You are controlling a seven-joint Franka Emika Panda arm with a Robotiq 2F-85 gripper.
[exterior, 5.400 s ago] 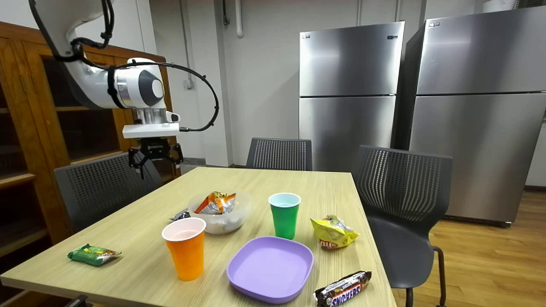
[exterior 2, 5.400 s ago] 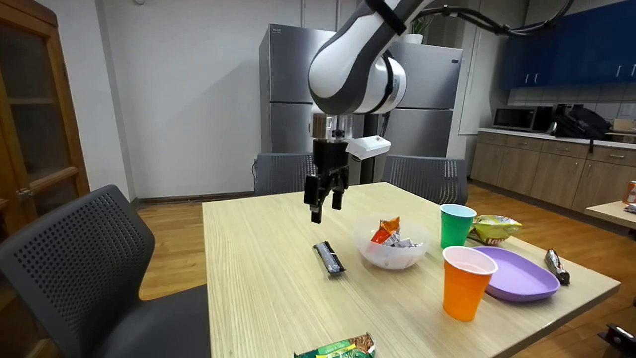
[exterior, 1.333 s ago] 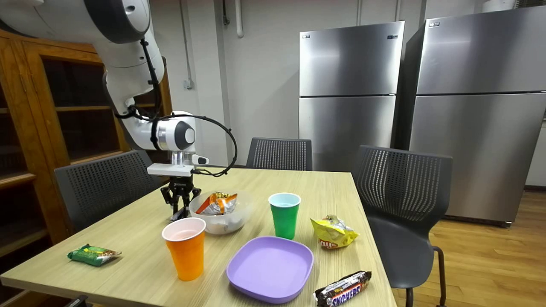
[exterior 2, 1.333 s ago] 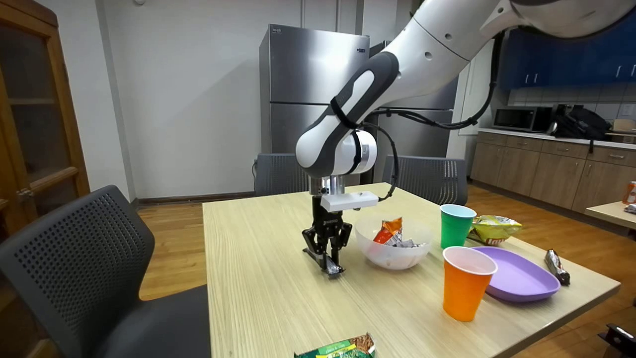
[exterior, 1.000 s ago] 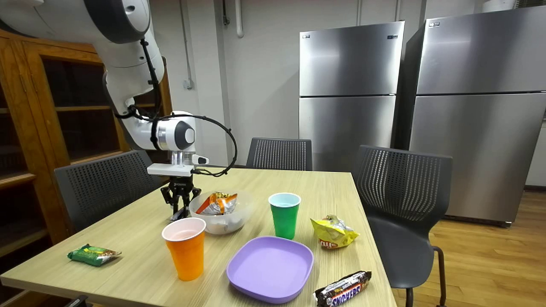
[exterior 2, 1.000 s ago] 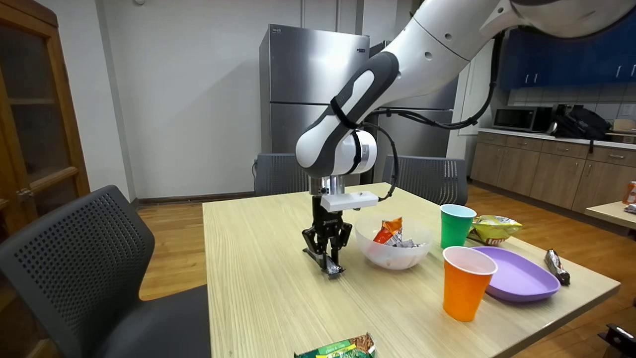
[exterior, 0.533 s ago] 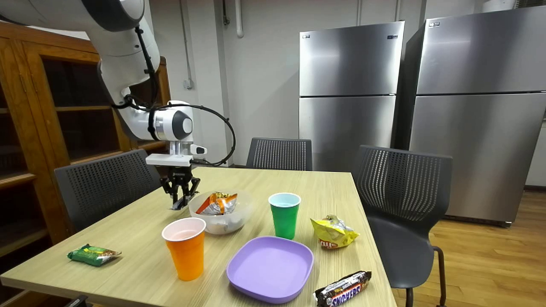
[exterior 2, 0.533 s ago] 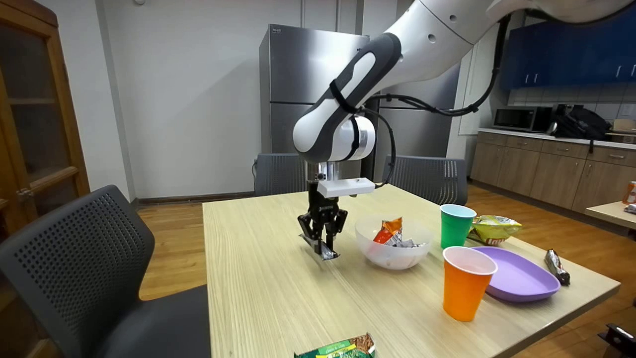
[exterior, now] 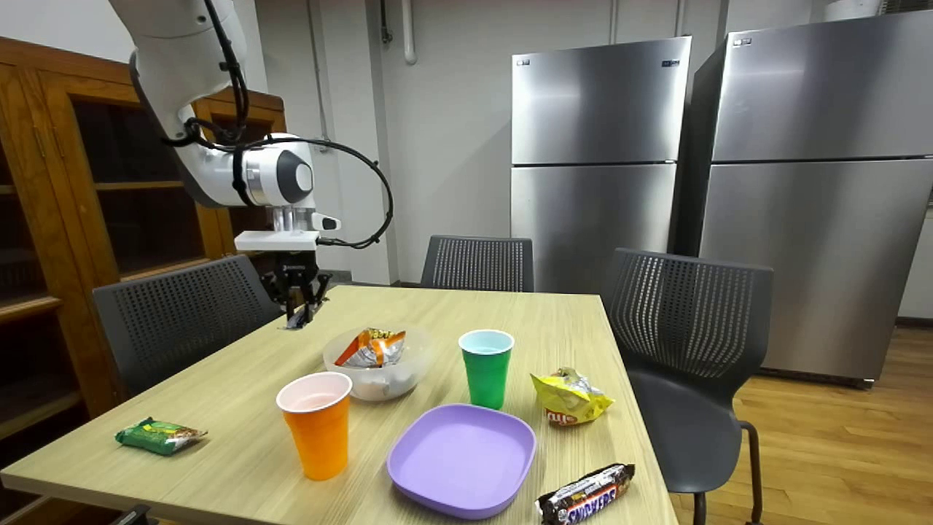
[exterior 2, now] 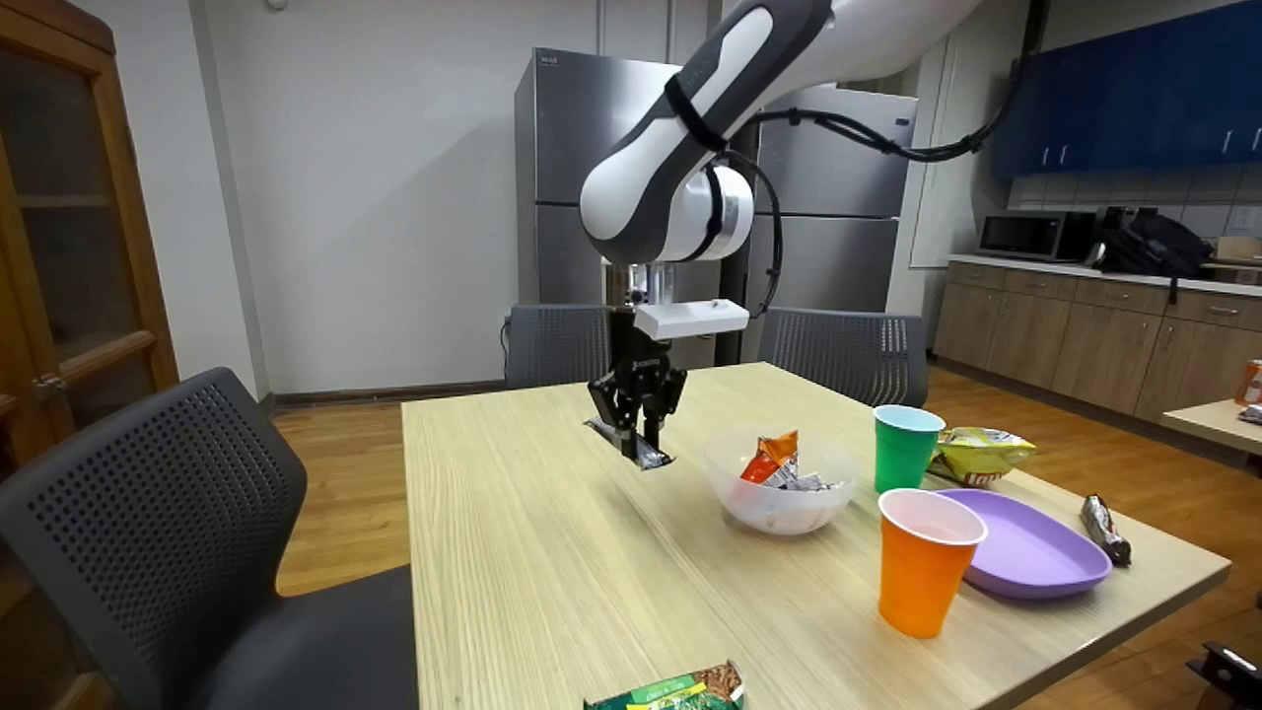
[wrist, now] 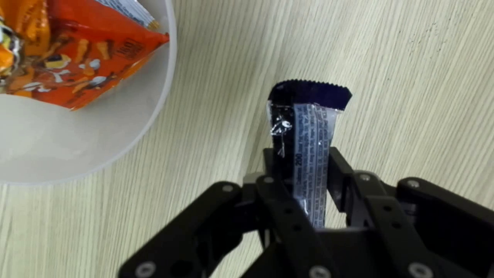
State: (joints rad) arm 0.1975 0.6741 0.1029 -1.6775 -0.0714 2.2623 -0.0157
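Observation:
My gripper [wrist: 302, 162] is shut on a slim dark-wrapped bar [wrist: 314, 135], whose silvery back with small print faces the wrist camera. One end of the bar sticks out beyond the fingers; its other end is hidden behind the gripper in the wrist view. In an exterior view the gripper [exterior 2: 641, 444] and the bar [exterior 2: 653, 458] hang above the table, the bar lying roughly level. A translucent white bowl [exterior 2: 779, 518] stands on the table beside and below them. An orange snack bag [wrist: 92, 54] and silvery packets lie in it.
Near the bowl stand an orange cup [exterior: 321, 430] and a green cup [exterior: 487, 375]. Around them lie a purple plate [exterior: 463, 459], a yellow chip bag [exterior: 570, 401], a Snickers bar [exterior: 587, 497] and a green packet [exterior: 157, 437]. Dark chairs [exterior: 689, 313] surround the table.
Several seconds ago the gripper was empty above the table and the bar lay beside the bowl. It came down, closed on the bar, and in the last half second has risen with it.

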